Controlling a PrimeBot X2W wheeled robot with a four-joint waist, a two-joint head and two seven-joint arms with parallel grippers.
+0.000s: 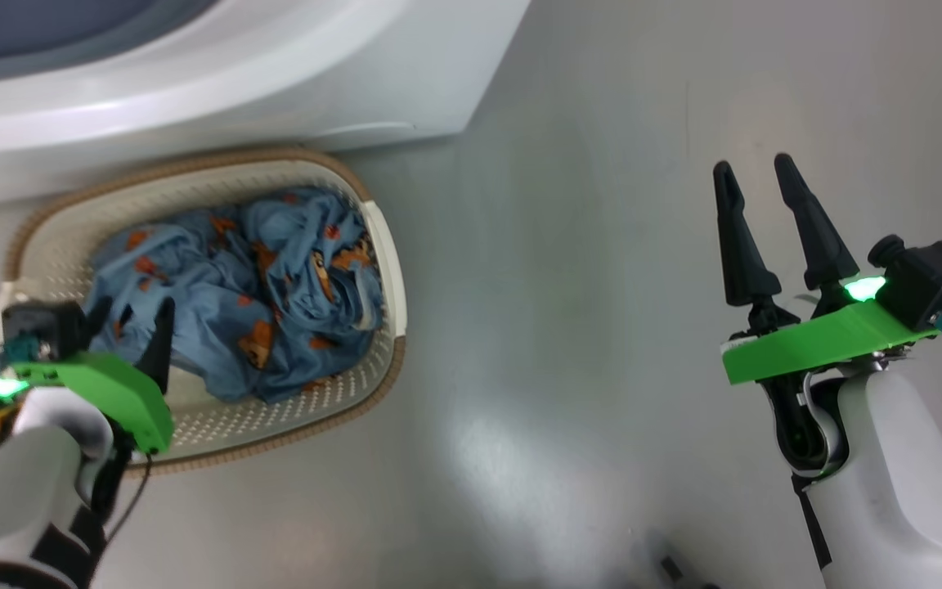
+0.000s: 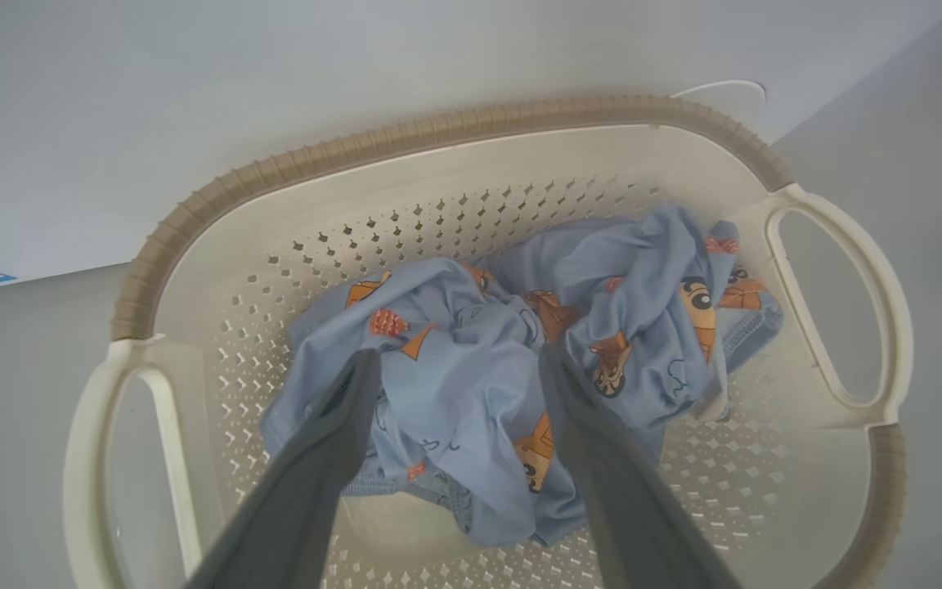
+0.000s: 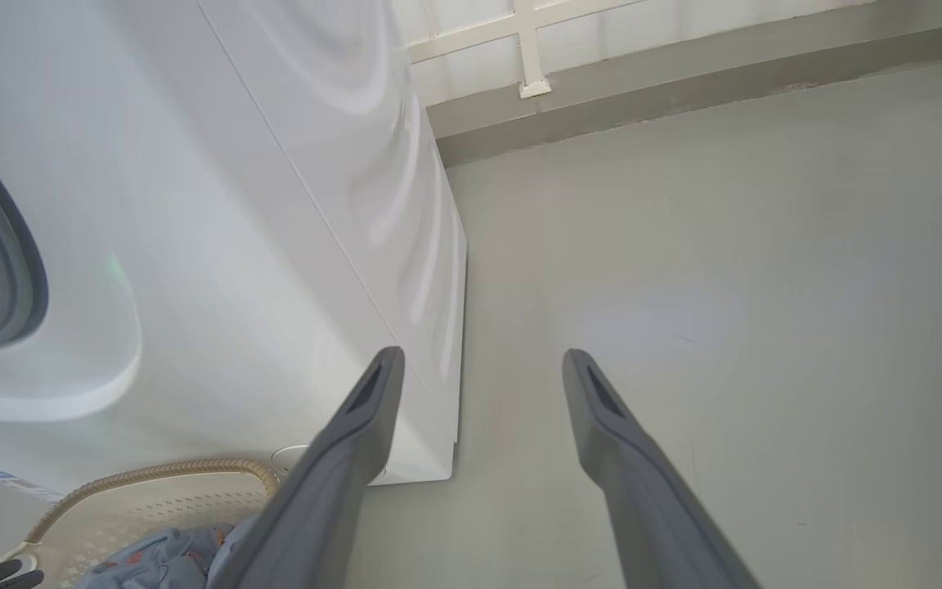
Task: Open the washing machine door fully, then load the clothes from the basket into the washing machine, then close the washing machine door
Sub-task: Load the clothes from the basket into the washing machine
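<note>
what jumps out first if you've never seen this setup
The crumpled light blue printed clothes in the cream perforated plastic basket, on the floor beside the big white washing machine. The left tool, open, points into the pile; the right tool hangs open over grey floor.

floor [image 1: 585, 311]: smooth grey, glossy | skirting [image 3: 684, 94]: grey band along wall | frame [image 3: 530, 41]: white bars above skirting

Blue clothes [image 1: 226, 311] in basket [image 1: 390, 270]

Bright even light; soft glare on floor [image 1: 512, 458]; faint shadows.
</note>
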